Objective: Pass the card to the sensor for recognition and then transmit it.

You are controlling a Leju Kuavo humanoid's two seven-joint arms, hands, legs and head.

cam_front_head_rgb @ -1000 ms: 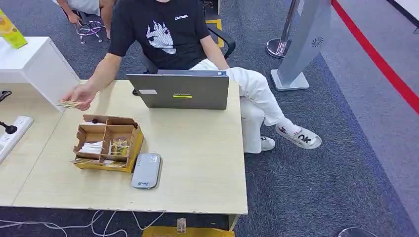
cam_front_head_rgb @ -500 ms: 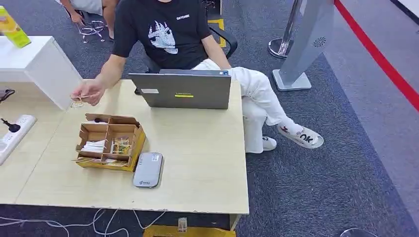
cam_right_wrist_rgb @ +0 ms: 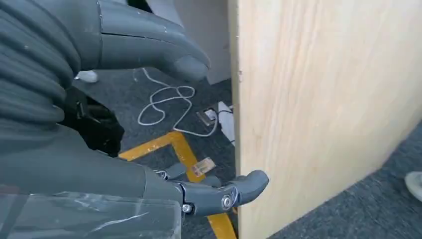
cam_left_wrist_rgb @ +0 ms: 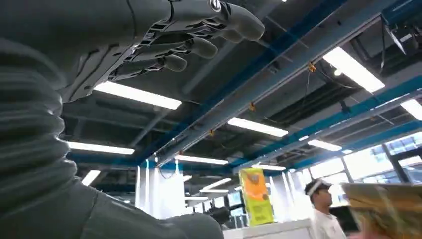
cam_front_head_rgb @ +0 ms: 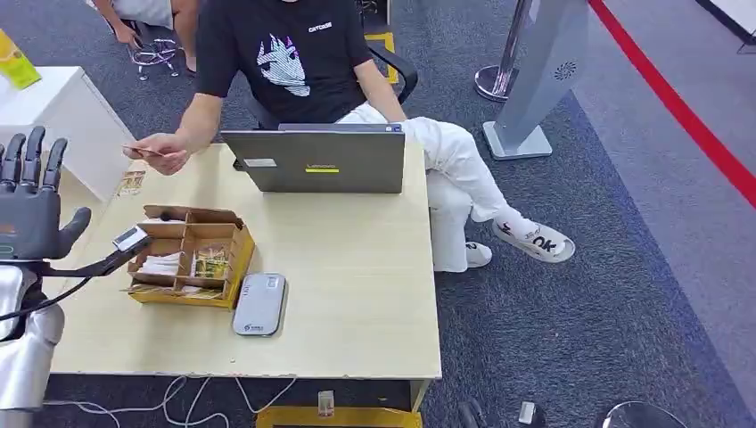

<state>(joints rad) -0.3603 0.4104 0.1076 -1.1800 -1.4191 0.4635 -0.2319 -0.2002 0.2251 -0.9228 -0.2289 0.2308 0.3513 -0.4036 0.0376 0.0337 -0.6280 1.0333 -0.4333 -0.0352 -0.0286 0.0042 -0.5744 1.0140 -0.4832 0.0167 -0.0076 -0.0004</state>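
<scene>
One card (cam_front_head_rgb: 143, 151) sits pinched in a person's hand (cam_front_head_rgb: 165, 152), beyond the raised, spread-fingered, empty left robot hand (cam_front_head_rgb: 31, 201).

On the table (cam_front_head_rgb: 357, 267), the sensor (cam_front_head_rgb: 259, 305) lies right of the box (cam_front_head_rgb: 189, 256), laptop (cam_front_head_rgb: 314, 162) behind.

Your right hand (cam_right_wrist_rgb: 149, 124) hangs empty, fingers apart, just beside the wooden table edge (cam_right_wrist_rgb: 318, 114); white cable (cam_right_wrist_rgb: 166, 102) on carpet beyond it.
</scene>
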